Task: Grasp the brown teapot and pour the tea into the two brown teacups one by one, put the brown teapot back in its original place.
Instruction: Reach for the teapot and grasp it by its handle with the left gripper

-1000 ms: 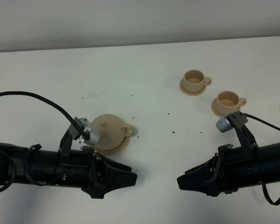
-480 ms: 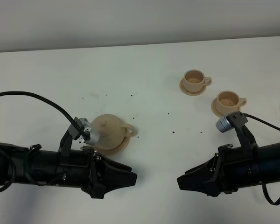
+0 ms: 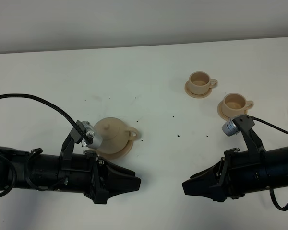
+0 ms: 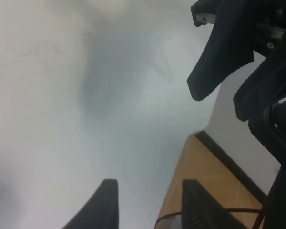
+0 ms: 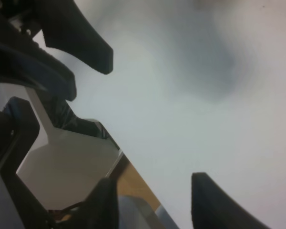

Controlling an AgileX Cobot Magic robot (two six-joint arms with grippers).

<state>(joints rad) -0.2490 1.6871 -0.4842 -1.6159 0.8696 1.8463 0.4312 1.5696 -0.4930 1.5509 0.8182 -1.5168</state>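
The brown teapot [image 3: 111,132] stands upright on its wide flat saucer [image 3: 126,150], left of the table's middle, its handle pointing right. The two brown teacups [image 3: 199,80] [image 3: 234,102] sit on small saucers at the back right. My left gripper [image 3: 136,182] hovers well above the table near the table's front edge, just in front of the teapot and apart from it. In the left wrist view the left gripper [image 4: 150,206] is open with nothing between its fingers. My right gripper [image 3: 186,187] faces it from the right, in front of the cups. The right gripper [image 5: 155,202] is open and holds nothing.
Small dark specks [image 3: 177,135] dot the white table [image 3: 149,72] between teapot and cups. A black cable [image 3: 33,99] loops off the left arm, another cable [image 3: 278,127] off the right. The two gripper tips point at each other across a gap near the table's front edge [image 4: 200,136].
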